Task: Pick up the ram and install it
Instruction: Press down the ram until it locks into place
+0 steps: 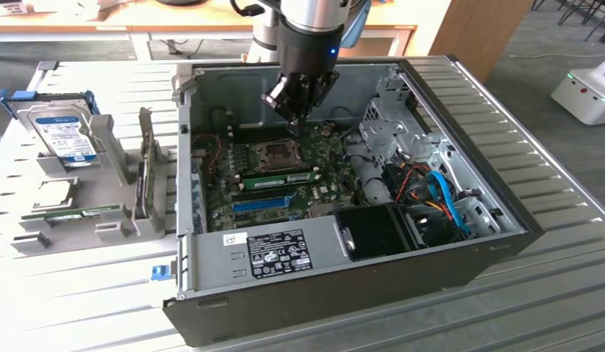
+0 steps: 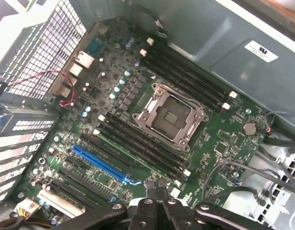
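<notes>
My gripper (image 1: 298, 125) hangs inside the open computer case (image 1: 498, 242), just above the motherboard (image 1: 327, 183) beside the square CPU socket (image 1: 279, 153). Its fingers are shut with nothing between them. In the wrist view the shut gripper (image 2: 157, 188) hovers over the black memory slots (image 2: 140, 143), between the CPU socket (image 2: 169, 115) and the long blue slot (image 2: 101, 164). A thin green stick, the ram (image 1: 82, 214), lies flat in a grey holder (image 1: 116, 233) outside the case, at the exterior view's left, far from the gripper.
A silver hard drive with a blue label (image 1: 65, 133) stands in the grey holder at the exterior view's left. Inside the case are a black fan (image 1: 380, 229), blue and orange cables (image 1: 444, 202) and a metal drive cage (image 1: 390, 121). Red wires (image 2: 65, 88) run near the rear ports.
</notes>
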`<state>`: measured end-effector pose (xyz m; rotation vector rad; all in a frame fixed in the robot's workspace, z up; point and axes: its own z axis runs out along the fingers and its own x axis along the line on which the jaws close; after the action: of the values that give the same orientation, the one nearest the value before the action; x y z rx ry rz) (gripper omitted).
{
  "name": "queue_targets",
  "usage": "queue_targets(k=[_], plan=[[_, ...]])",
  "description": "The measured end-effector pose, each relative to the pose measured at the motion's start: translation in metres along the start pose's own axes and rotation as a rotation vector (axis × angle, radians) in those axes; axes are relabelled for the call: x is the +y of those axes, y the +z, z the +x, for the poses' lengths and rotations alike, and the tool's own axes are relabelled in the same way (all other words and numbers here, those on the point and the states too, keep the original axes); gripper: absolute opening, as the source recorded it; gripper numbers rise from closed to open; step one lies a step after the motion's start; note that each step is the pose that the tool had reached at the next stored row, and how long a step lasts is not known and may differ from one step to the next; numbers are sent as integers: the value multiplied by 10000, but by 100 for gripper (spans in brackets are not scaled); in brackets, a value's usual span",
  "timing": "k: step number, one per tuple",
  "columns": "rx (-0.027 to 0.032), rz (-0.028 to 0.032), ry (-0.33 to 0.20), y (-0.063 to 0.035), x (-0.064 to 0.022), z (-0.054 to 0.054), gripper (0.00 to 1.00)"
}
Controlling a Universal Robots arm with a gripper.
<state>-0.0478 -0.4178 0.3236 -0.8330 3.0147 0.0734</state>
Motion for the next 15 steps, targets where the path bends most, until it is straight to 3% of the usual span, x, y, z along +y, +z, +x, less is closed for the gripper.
queue_targets(k=[8, 15], plan=[[-3, 2, 69, 0, 2, 3, 11], [-23, 15, 579, 2, 19, 31, 11]])
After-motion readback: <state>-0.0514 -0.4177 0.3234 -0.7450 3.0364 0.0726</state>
